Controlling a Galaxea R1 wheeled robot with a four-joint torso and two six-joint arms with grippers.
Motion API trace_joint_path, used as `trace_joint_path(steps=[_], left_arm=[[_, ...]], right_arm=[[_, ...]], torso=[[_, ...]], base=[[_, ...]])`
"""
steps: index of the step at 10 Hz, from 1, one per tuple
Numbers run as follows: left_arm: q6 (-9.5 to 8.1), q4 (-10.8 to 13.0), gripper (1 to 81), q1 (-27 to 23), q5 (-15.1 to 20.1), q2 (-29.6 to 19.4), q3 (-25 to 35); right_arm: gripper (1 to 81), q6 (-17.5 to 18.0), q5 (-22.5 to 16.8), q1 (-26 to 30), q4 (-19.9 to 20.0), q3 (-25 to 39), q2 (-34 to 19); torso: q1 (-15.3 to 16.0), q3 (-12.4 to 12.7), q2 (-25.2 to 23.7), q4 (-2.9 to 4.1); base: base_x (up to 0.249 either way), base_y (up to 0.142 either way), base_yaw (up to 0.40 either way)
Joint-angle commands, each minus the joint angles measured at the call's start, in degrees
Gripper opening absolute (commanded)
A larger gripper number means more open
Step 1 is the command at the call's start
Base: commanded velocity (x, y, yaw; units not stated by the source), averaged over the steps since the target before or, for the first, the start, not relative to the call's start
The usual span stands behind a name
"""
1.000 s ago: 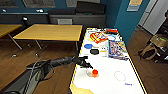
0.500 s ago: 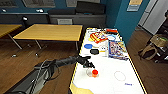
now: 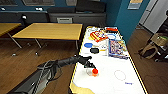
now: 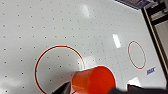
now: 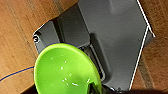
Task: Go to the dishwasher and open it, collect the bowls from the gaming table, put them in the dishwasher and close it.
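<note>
The left gripper (image 3: 93, 67) reaches out over the near part of the gaming table (image 3: 110, 82) and is nearing a small orange bowl (image 3: 95, 71), which rests on the white top; in the left wrist view the bowl shows its outer wall, over a red ring printed on the surface. The collecting step is in hand, and this is one of the bowls, so by my judgement the next move calls for closing on it and picking it up. Farther up the table, left of the clutter, the blue bowl (image 3: 88, 45) sits mouth up. The table's long axis runs from near to far. The right gripper (image 5: 96, 88) pinches the rim of the yellow-green bowl (image 5: 66, 70), its mouth facing the camera, above wooden floor.
</note>
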Motion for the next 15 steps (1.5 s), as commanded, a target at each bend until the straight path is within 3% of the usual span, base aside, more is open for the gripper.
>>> trace_joint_path(steps=[1, 2, 3, 4, 7, 8, 9, 11, 12, 13, 15], left_arm=[[0.09, 0.4, 81.1, -9.3, 2.6, 2.3, -0.8], [0.09, 0.6, 81.1, -9.3, 2.9, 2.6, -1.0], [0.09, 0.6, 81.1, -9.2, 2.9, 2.5, -1.0], [0.09, 0.7, 81.1, -9.2, 2.9, 2.5, -1.0], [-0.17, 0.7, 81.1, -8.0, 2.8, 2.5, -1.0], [-0.08, 1.1, 1.0, -7.2, 2.8, 2.4, -1.0], [-0.17, 2.5, 1.0, -6.6, 2.9, 2.4, -0.9], [0.00, 2.2, 1.0, -7.2, 3.0, 1.0, 1.4], [0.00, 1.8, 1.0, -8.2, 2.7, -1.5, 6.9], [-0.26, 1.7, 1.0, -9.2, 1.5, -6.3, 16.8], [-0.35, 1.7, 1.0, -10.0, 0.1, -12.9, 27.4]], right_arm=[[1.0, -0.2, -3.7, 1.1, -1.0, 1.3, -0.9], [1.0, -0.2, -3.7, 1.1, -1.0, 1.3, -0.9], [1.0, -0.2, -3.7, 1.2, -1.0, 1.3, -0.9], [1.0, -0.2, -3.7, 1.2, -1.0, 1.4, -0.8], [1.0, -0.2, -3.7, 1.2, -1.0, 1.3, -0.8], [1.0, -0.2, -3.7, 1.2, -0.9, 1.2, -0.8], [1.0, -0.2, -3.6, 1.2, -0.9, 1.1, -0.8], [1.0, -0.2, -3.7, 1.3, -0.9, 1.4, -0.8], [1.0, -0.2, -3.7, 1.2, -0.9, 1.4, -0.8], [1.0, -0.2, -3.6, 1.1, -0.9, 1.4, -0.9], [1.0, -0.2, -3.5, 0.8, -0.9, 1.4, -0.9]], torso=[[0.0, -4.8, 0.0, 0.00], [0.0, -6.3, 0.0, 0.00], [0.0, -3.2, 0.0, 0.00], [0.0, -4.8, 0.0, 0.00], [0.1, -6.0, 0.1, 0.00], [0.1, -6.0, 0.1, 0.00], [0.1, -6.0, 0.1, 0.00], [0.1, -6.0, 0.1, 0.00], [0.1, -6.0, 0.1, 0.00], [0.1, -6.0, 0.1, 0.00], [0.1, -6.0, 0.1, 0.00]], base=[[0.000, 0.000, 0.000], [0.000, 0.000, 0.000], [0.000, 0.000, 0.000], [0.000, 0.000, 0.000], [0.000, 0.000, 0.000], [0.000, 0.000, 0.000], [0.000, 0.000, 0.000], [0.000, 0.000, 0.000], [0.000, 0.000, 0.000], [0.000, 0.000, 0.000], [0.000, 0.000, 0.000]])
